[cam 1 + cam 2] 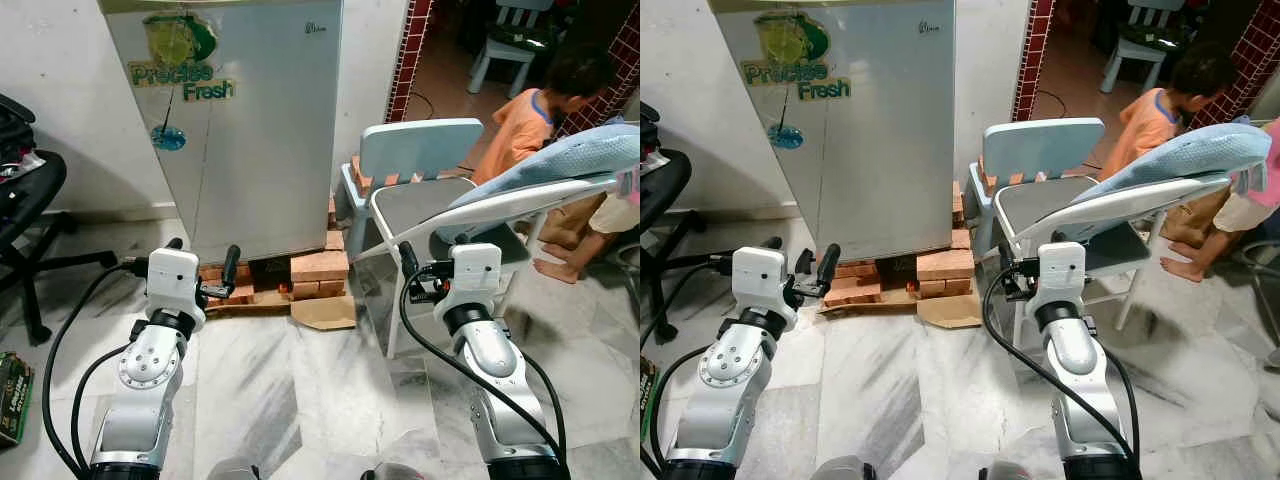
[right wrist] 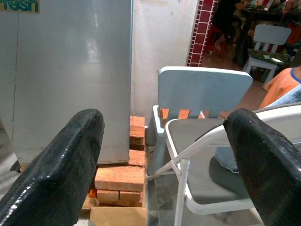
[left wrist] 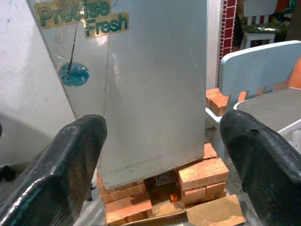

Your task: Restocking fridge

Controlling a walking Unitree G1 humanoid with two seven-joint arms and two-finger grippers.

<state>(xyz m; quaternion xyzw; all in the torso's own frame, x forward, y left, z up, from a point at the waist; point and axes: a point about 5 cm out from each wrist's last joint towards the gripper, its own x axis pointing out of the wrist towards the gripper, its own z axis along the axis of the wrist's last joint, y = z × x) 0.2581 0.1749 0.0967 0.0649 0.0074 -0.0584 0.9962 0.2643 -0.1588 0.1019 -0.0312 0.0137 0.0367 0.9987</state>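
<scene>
**Robot faced the closed fridge with both pincers empty**

A small silver fridge [image 1: 250, 120] stood against the white wall, its door shut and a "Precise Fresh" sticker [image 1: 182, 75] near the top. It rested on a stack of red bricks [image 1: 300, 275], with a flattened piece of cardboard [image 1: 325, 312] lying on the marble floor [image 1: 290, 390] just in front of the bricks.

The left pincer [image 1: 205, 270] was raised in front of the fridge's lower edge, its two black fingers [image 3: 61, 174] spread wide with nothing between them; through the gap the left wrist view showed the fridge door and the bricks under it. The right pincer [image 2: 164, 165] was also held up, off to the right of the fridge and close to a white folding chair [image 1: 440, 215]; its fingers [image 2: 61, 165] stood wide apart and empty, framing the chair and the fridge's right edge.

Just beside the fridge, touching the bricks, stood a small pale blue chair [image 1: 415, 150]. The folding chair, with a grey seat, sat next to it, and a light blue cushion [image 1: 570, 160] lay draped over its upper part. Beyond the chairs a child in an orange shirt [image 1: 525, 125] faced away, and another person's bare foot [image 1: 560, 268] rested on the floor nearby. At the far left was a black office chair [image 1: 30, 215], and a green box [image 1: 14, 395] lay on the floor by the left arm.
</scene>
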